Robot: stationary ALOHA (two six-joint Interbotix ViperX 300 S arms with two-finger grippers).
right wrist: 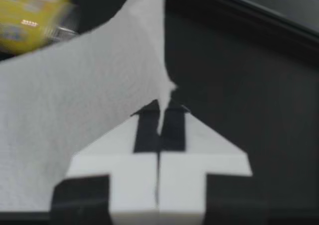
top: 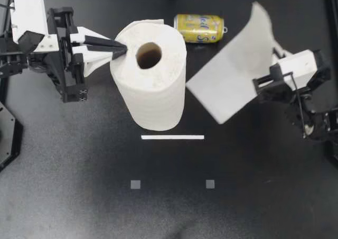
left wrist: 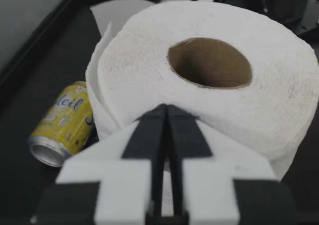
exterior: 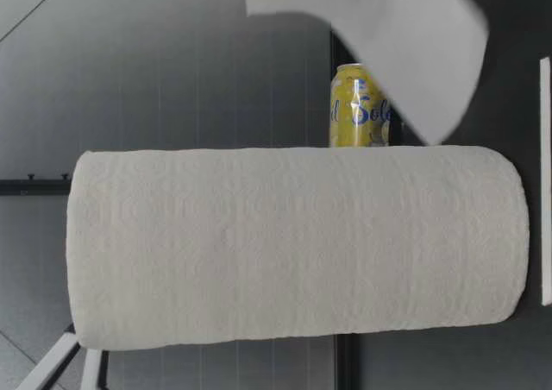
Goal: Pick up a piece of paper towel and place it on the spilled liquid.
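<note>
Towel sheet [top: 232, 75] slanting toward roll [top: 150, 91], right fingers [top: 279, 52] pinching it; left fingers [top: 105, 42] pressed together

A single white, softly textured sheet of paper towel [top: 232, 75] hangs in the air, pinched at one edge between the closed fingers of the right claw [top: 260, 84], spreading wide and slightly curled ahead of it.

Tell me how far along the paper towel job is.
Done: a sheet looks torn free of the roll, pinched in my right gripper above the table. In hand: my left gripper, shut, has its tips against the roll's rim. Left: laying the sheet on the spill; no liquid shows in any view, only a can on its side behind the roll.
</note>
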